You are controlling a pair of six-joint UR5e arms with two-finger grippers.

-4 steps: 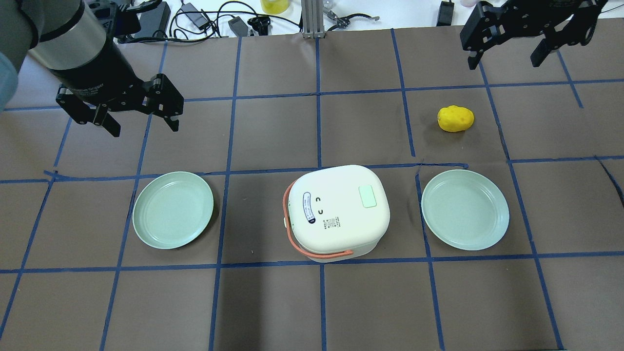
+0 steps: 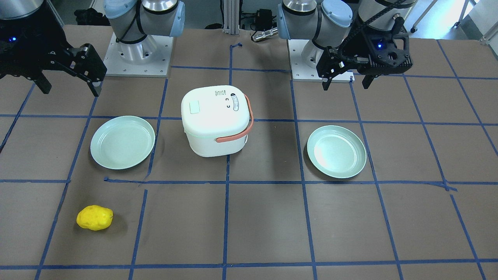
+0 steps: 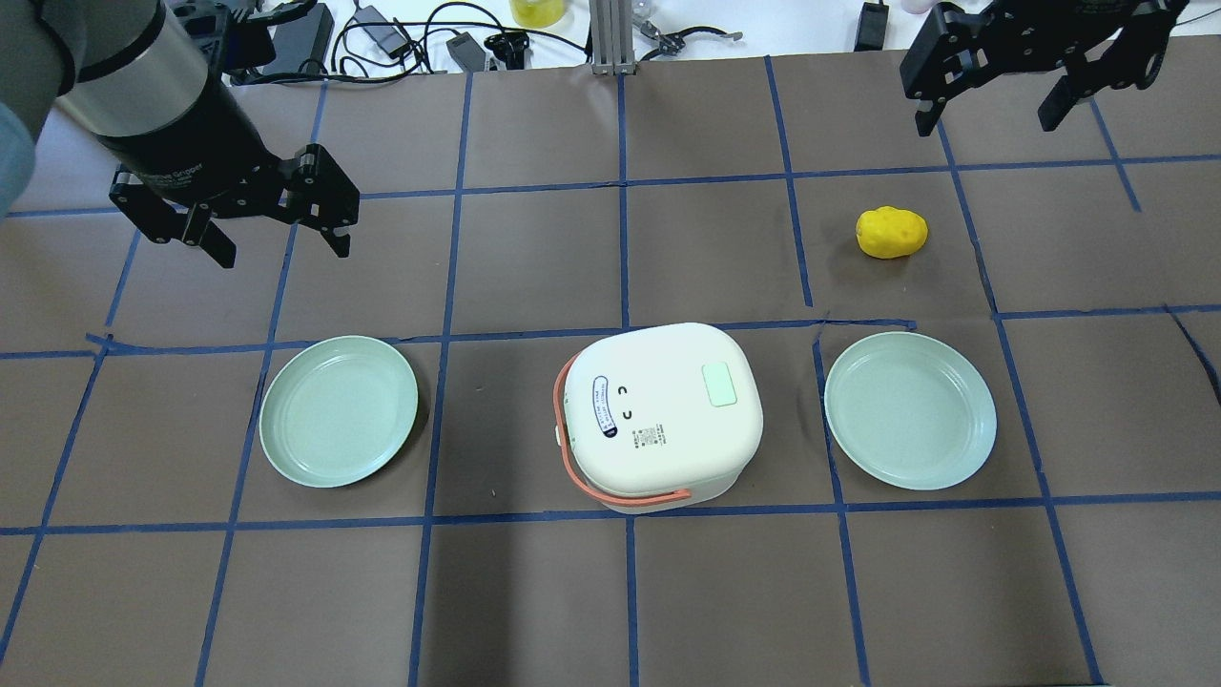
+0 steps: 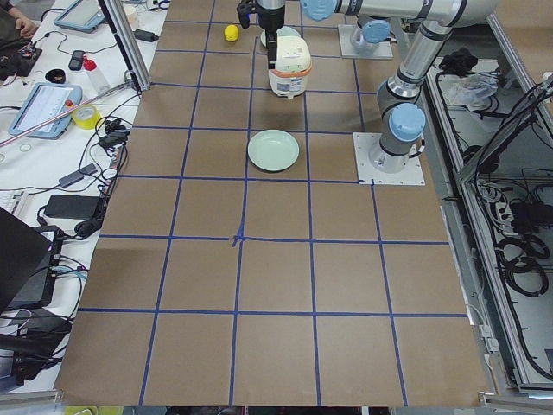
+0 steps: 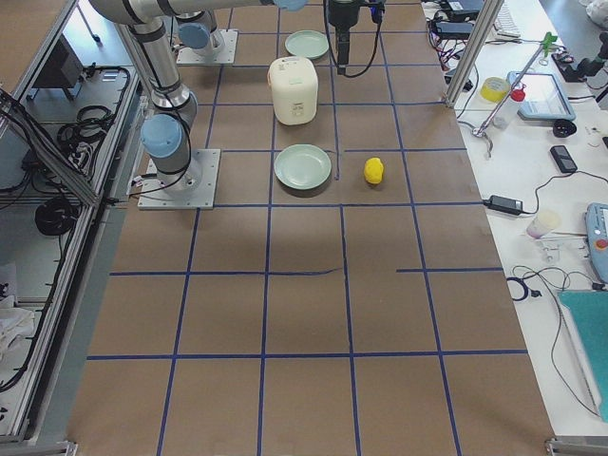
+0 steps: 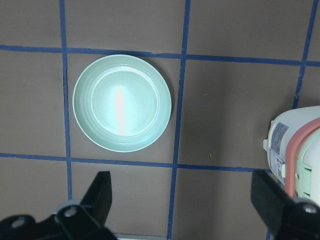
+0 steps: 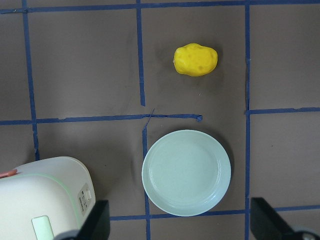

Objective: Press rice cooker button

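Overhead exterior shows you the rice cooker point(image 3: 658, 415) at mid-table, its pale green button point(image 3: 720, 385) on the lid's right side, green plate point(image 3: 339, 410) left, second plate point(image 3: 909, 410) right, yellow potato point(image 3: 891, 232) above that plate in the view, left gripper point(image 3: 283, 253) far left, spread wide and empty, right gripper point(image 3: 987, 122) far right, likewise spread, holding nothing.

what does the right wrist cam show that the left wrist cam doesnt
Only the right wrist view: the yellow potato, the right plate, and the pale green button on the rice cooker lid. Only the left wrist view: the left plate and a clear stretch of the cooker's orange handle. Both: part of the white cooker, one green plate each, and blue tape lines on the brown table.
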